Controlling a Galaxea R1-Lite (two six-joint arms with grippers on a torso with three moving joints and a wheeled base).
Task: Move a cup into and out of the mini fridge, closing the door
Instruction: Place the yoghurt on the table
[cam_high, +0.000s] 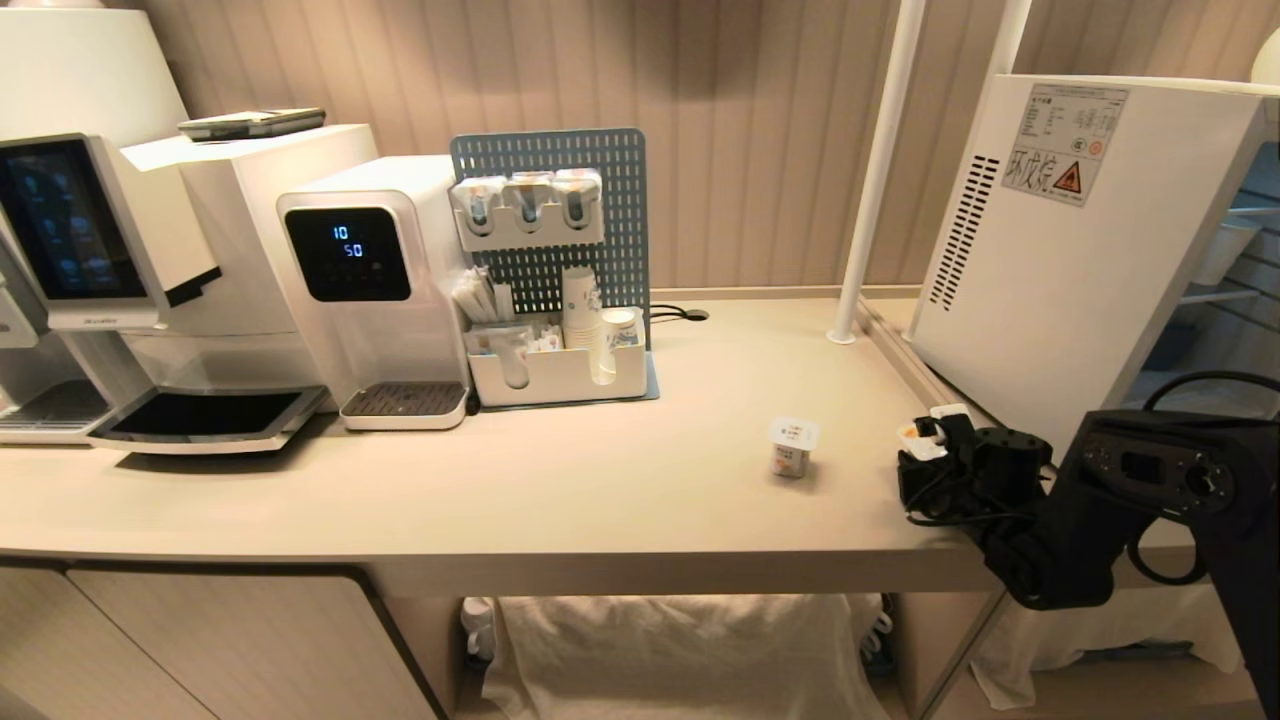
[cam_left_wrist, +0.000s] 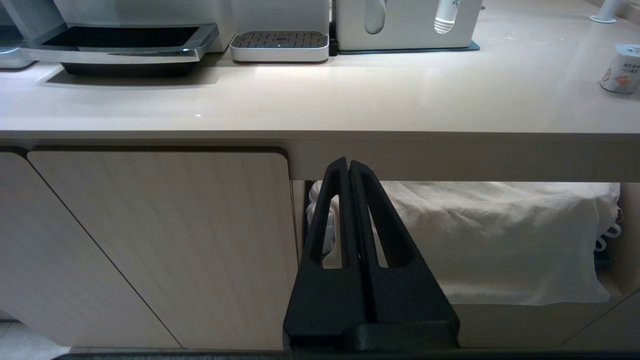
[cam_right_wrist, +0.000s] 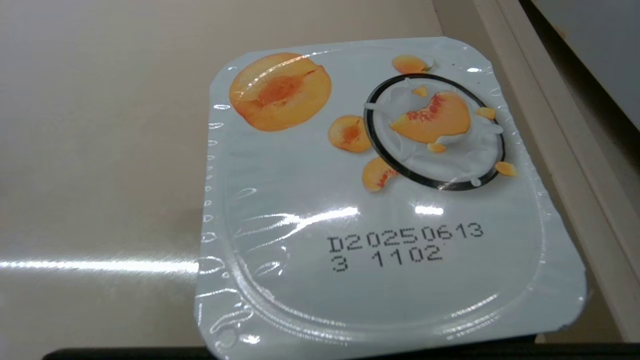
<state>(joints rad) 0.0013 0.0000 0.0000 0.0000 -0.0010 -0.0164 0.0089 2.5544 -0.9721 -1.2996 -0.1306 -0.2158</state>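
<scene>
My right gripper (cam_high: 930, 445) hovers over the counter's right end, just in front of the white mini fridge (cam_high: 1080, 250), and is shut on a small white peach yogurt cup (cam_high: 920, 437). That cup's foil lid (cam_right_wrist: 380, 200) fills the right wrist view and hides the fingers. A second, similar cup (cam_high: 793, 447) stands on the counter a little to the left, and shows too in the left wrist view (cam_left_wrist: 622, 70). The fridge's wire shelves (cam_high: 1235, 215) show at the far right; its door is out of view. My left gripper (cam_left_wrist: 348, 167) hangs shut and empty below the counter's front edge.
A coffee machine (cam_high: 80, 230), a water dispenser (cam_high: 370, 280) and a pegboard organiser with paper cups (cam_high: 560, 300) line the back left. A white pole (cam_high: 870, 180) rises beside the fridge. A raised strip (cam_right_wrist: 560, 150) runs along the counter by the fridge. Cloth (cam_high: 680, 650) hangs underneath.
</scene>
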